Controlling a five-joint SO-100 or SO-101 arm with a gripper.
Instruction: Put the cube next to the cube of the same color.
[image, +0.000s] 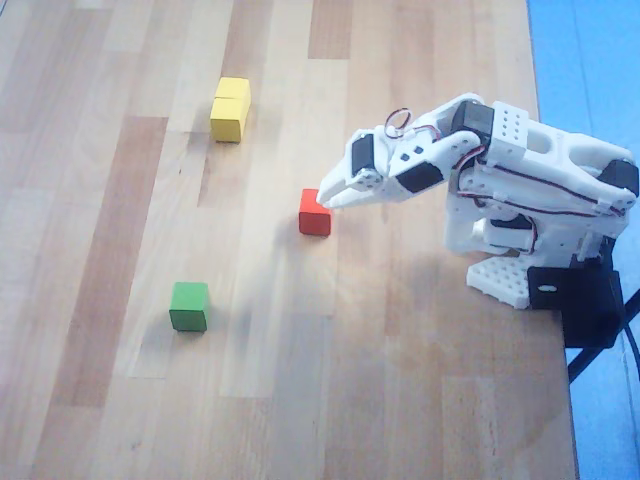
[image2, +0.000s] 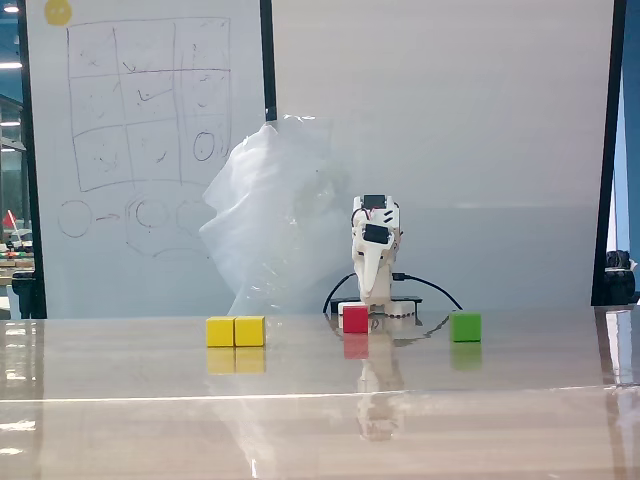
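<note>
Empty and seemingly closed, my end effector (image: 325, 196) is hovering above the red cube (image: 314, 214), since both yellow cubes (image: 230, 109) are sitting paired.

The arm (image: 500, 170) is white printed plastic with black servo blocks set at its joints. Thin red and black wires run along its links and loop above the wrist. Its perforated white base (image: 500, 280) sits beside a black clamp (image: 585, 300). The gripper (image: 325, 195) tapers to white fingers.
</note>
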